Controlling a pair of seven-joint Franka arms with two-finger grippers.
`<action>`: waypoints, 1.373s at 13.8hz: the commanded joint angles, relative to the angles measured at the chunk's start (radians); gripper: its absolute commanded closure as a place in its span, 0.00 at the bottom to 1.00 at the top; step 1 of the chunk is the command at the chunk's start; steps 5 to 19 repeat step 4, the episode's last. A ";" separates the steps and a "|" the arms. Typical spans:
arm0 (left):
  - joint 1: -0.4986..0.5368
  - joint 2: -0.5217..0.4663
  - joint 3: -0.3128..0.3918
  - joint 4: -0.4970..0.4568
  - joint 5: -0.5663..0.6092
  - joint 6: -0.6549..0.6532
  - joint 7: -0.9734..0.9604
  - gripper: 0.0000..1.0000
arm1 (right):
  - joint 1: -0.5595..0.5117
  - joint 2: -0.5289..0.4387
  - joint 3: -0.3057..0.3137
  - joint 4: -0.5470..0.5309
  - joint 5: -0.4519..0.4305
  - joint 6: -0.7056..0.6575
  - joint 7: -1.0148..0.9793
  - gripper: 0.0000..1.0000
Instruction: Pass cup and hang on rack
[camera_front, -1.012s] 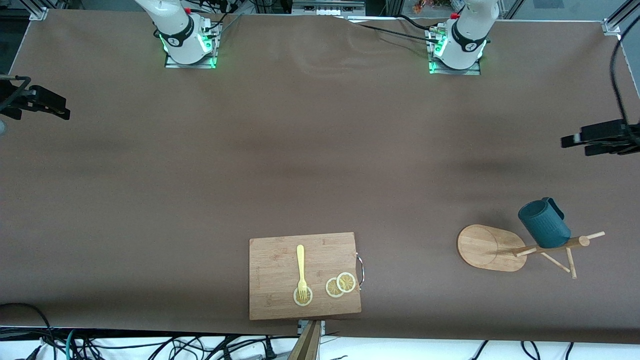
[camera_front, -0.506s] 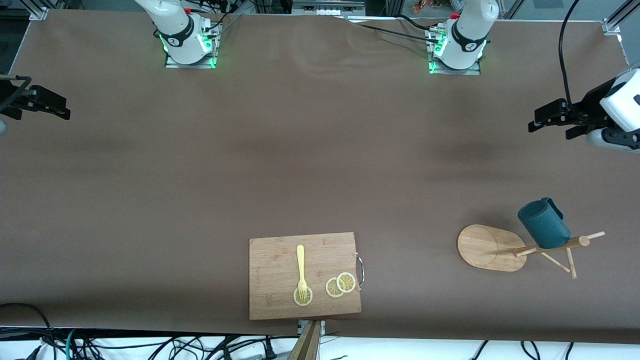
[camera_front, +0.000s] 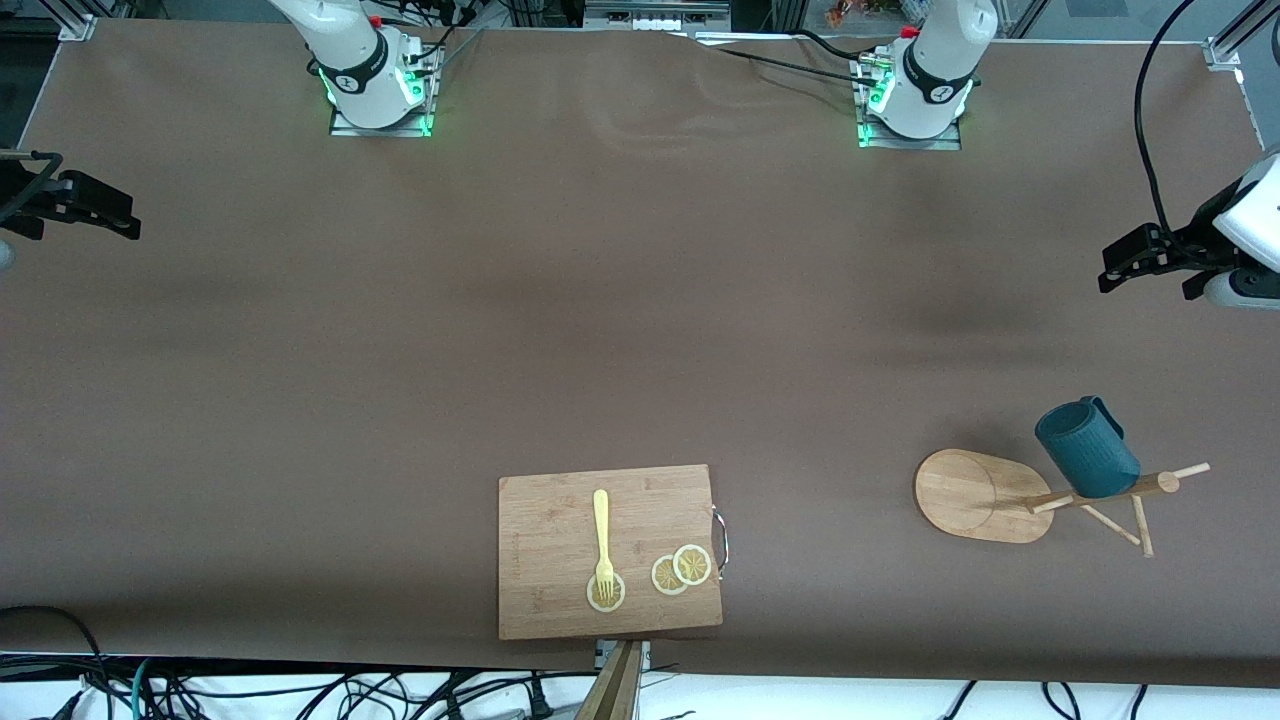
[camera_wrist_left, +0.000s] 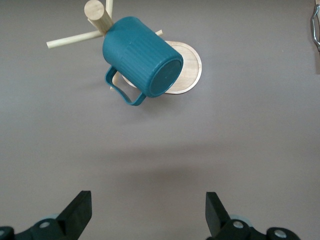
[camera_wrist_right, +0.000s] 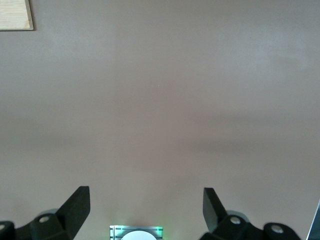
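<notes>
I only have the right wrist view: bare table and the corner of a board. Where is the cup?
Observer: The cup sits tilted up on the rack, off the table, toward the left arm's end.
Operator: Is the left pincer on it?
Observer: No. The left pincer is open and empty over bare table, apart from the cup.
Operator: What's on that board?
Observer: The cutting board carries a yellow fork and lemon slices.
</notes>
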 joint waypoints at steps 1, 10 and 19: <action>-0.041 -0.036 0.013 -0.034 0.031 0.009 0.005 0.00 | -0.013 -0.008 0.005 -0.008 0.013 0.008 -0.022 0.00; -0.048 -0.037 0.013 -0.034 0.032 0.005 0.002 0.00 | -0.014 -0.008 0.003 -0.006 0.013 0.008 -0.022 0.00; -0.048 -0.037 0.013 -0.034 0.032 0.005 0.002 0.00 | -0.014 -0.008 0.003 -0.006 0.013 0.008 -0.022 0.00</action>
